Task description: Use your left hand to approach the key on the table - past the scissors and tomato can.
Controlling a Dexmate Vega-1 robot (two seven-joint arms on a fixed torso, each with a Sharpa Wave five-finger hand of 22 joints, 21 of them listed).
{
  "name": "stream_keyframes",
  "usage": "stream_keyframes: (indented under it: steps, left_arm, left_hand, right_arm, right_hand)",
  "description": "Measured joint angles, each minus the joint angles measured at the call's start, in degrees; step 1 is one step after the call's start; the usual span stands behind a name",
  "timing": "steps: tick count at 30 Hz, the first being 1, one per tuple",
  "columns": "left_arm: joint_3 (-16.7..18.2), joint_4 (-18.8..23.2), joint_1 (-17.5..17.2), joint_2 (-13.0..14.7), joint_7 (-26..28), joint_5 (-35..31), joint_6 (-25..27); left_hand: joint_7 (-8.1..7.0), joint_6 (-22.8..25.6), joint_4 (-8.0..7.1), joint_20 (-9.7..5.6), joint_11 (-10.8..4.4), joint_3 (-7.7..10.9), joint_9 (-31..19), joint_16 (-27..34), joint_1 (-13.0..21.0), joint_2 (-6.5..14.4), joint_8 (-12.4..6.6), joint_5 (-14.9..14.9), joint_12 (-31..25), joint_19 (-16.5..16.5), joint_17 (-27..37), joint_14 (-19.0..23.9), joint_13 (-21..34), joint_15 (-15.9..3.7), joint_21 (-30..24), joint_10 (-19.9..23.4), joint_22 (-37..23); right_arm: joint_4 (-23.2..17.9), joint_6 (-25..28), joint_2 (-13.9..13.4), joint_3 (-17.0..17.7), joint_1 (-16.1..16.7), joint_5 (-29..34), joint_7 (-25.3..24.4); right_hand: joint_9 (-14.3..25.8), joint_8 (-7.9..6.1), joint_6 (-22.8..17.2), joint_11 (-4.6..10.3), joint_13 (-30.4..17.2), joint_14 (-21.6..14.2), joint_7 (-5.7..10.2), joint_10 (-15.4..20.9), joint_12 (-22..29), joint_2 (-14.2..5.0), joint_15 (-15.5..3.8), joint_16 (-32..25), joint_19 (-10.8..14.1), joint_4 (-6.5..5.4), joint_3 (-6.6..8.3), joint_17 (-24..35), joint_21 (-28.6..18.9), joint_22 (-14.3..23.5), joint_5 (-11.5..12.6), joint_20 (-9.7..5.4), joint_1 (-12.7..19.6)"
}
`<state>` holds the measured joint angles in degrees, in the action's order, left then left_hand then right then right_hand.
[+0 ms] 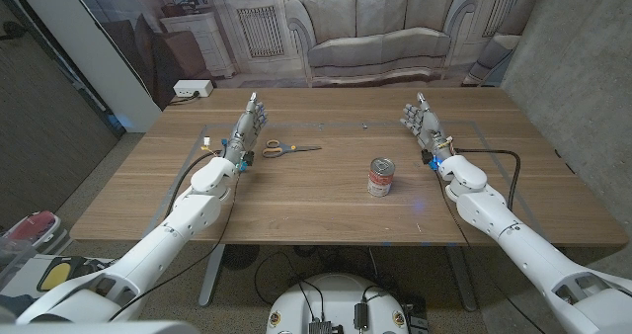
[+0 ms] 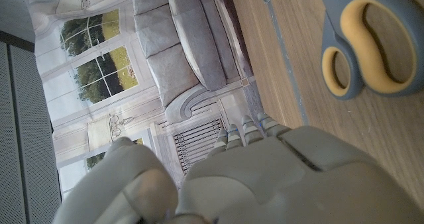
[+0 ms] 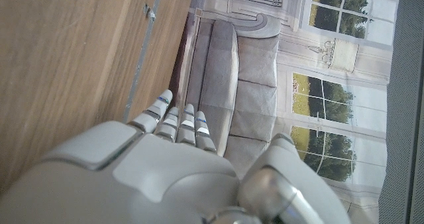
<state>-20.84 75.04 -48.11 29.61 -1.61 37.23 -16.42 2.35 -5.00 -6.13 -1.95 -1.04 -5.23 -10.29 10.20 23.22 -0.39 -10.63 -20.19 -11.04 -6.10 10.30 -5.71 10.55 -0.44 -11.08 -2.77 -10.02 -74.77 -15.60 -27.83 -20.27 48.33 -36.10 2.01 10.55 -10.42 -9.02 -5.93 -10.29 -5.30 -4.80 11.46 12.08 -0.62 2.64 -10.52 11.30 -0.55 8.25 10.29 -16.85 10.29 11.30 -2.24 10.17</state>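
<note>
In the head view the left hand stands at the table's far left part, fingers extended and holding nothing, with the scissors just to its right, the tomato can farther right and nearer the robot, and bare wood ahead up to the far edge; the key is a tiny dark speck well to the hand's right, near that far edge, and the right hand waits empty, fingers straight, past it. In the left wrist view the scissors' blue-and-yellow handles lie just beside the left hand, with table edge and sofa backdrop beyond the fingertips. In the right wrist view the key shows as a small metallic piece on the wood ahead of the right hand, close to the table's edge.

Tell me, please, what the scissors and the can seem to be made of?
Scissors: handles look like matte plastic, blue-grey with orange-yellow lining; blades look like thin grey metal. Can: probably metal, with a shiny silver lid and a red-and-white label, likely paper.
</note>
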Motion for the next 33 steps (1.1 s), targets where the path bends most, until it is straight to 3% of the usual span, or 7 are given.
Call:
stream_keyframes:
  steps: [18,33]
  left_arm:
    - [0.89,3.49,-1.78,1.11,1.21,0.0,1.05]
    - [1.72,7.29,-4.17,2.55,1.86,0.05,1.4]
  left_hand:
    - [-0.21,0.23,0.0,-0.22,0.0,0.0,0.01,0.45,0.43,0.46,-0.44,-0.23,-0.25,0.22,0.0,0.32,-0.01,-0.31,0.0,0.68,0.01]
    - [-0.01,1.27,0.01,0.0,0.02,0.0,-0.27,0.45,1.41,0.99,-0.89,-0.43,-0.66,0.44,0.0,1.24,-0.02,0.0,-0.44,1.3,-0.26]
  right_arm:
    - [-0.4,1.55,4.05,4.23,1.43,3.97,2.62]
    - [-1.19,2.11,4.6,6.23,2.58,4.95,4.41]
  right_hand:
    - [-0.01,0.0,0.0,0.0,0.0,-0.18,0.0,-0.01,-0.01,0.0,-0.18,0.0,-0.01,0.0,0.0,-0.01,0.0,-0.01,0.0,0.0,-0.01]
    - [-0.01,0.0,0.0,0.0,0.0,-0.18,0.0,-0.01,-0.01,0.0,-0.18,0.0,-0.01,0.0,-0.01,-0.02,0.35,-0.02,0.0,0.01,-0.01]
